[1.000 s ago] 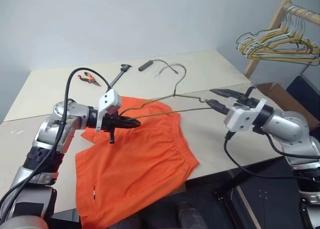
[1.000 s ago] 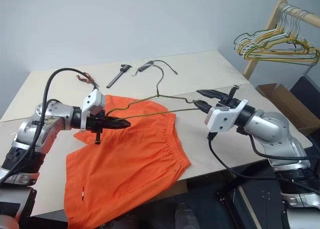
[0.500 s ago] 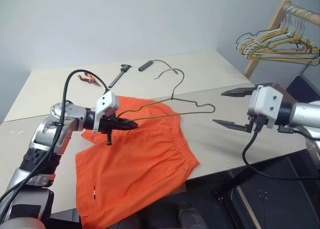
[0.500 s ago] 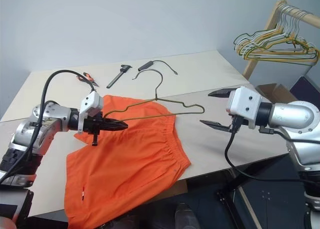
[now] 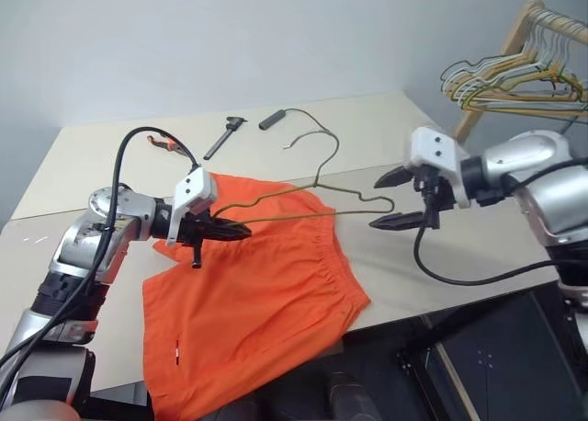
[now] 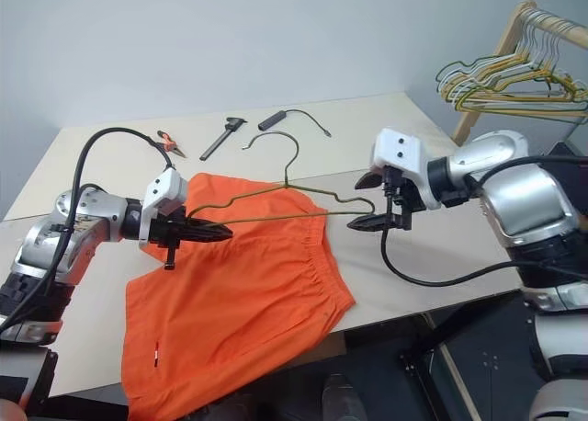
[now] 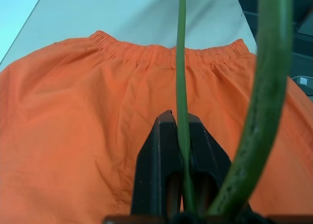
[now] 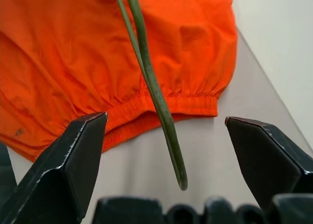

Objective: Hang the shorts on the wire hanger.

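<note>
Left gripper (image 5: 241, 229) clamped shut on one end of the thin olive-green triangular wire hanger (image 5: 312, 193), held above the bright orange cloth shorts (image 5: 257, 297), which lie flat on the pale table (image 5: 386, 127). Right gripper (image 5: 390, 200) jaws wide, straddling the hanger's far end, apparently not touching. Wooden rack of hangers (image 5: 514, 72) stands back right. A second ago the right gripper was open further right; since then it moved in to that end.
</note>
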You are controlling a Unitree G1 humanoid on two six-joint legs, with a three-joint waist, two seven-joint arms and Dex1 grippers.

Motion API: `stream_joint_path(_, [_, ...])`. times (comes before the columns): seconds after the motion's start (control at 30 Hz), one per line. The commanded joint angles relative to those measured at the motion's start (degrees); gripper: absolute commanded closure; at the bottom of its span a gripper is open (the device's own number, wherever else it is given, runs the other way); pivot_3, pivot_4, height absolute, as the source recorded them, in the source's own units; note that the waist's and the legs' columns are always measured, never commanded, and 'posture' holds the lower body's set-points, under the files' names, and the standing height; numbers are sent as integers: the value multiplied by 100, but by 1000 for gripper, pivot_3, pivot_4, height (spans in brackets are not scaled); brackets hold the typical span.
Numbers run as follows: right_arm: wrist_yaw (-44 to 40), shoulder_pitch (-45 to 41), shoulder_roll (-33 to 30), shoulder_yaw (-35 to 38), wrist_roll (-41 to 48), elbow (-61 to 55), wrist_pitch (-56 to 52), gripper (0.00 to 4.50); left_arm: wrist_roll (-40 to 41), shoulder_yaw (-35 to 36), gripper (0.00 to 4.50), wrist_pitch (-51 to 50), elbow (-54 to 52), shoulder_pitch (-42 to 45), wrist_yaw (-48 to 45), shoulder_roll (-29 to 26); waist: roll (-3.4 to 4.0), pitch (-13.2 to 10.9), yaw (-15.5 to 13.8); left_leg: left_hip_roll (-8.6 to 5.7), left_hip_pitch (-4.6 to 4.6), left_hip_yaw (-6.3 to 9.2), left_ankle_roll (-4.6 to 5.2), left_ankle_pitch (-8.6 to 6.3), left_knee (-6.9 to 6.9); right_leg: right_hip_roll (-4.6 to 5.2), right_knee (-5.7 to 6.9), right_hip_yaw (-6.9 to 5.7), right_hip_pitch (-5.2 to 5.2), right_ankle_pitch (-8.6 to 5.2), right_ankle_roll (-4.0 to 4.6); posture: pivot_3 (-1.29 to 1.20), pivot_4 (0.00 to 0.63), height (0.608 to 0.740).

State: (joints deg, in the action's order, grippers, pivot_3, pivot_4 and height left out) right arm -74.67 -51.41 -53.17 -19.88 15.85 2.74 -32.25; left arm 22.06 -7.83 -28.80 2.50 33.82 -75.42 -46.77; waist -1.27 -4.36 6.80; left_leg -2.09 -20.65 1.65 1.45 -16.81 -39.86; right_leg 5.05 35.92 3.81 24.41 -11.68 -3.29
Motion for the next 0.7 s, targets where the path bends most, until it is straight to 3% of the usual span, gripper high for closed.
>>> stream_joint_path(0.03, [-112,-354,237,-137,-393,261,141,30,45,145,4500,21,-155,159,-31,-30,0,0,1,-1,-1,0,0,0,-1,2,0,0,0,0,-1,-95,28,740])
stream_joint_path(0.13, [-217,-469,429,-222,-580,470,174,30,48,145,4500,16,-180,149,-33,-30,1,0,3,-4,-2,1,0,0,-2,5,3,-1,3,2,-2,-90,26,740])
stream_joint_path(0.23, [-311,-536,557,-200,-681,592,157,591,40,149,4500,29,-189,133,-42,-43,1,1,4,-7,-6,1,0,0,-2,8,3,-2,6,2,-3,-90,25,740])
stream_joint_path(0.6, [-545,-480,689,-106,-847,644,312,4483,21,146,4500,76,-169,129,-55,-39,2,1,12,-10,-9,3,0,0,-3,10,4,-3,10,3,-5,-85,17,740])
stream_joint_path(0.7, [-609,-416,686,-36,-827,613,381,4483,14,177,4500,254,-155,89,-136,-20,3,2,15,-10,-9,3,0,0,-3,10,4,-4,10,3,-5,-84,15,740])
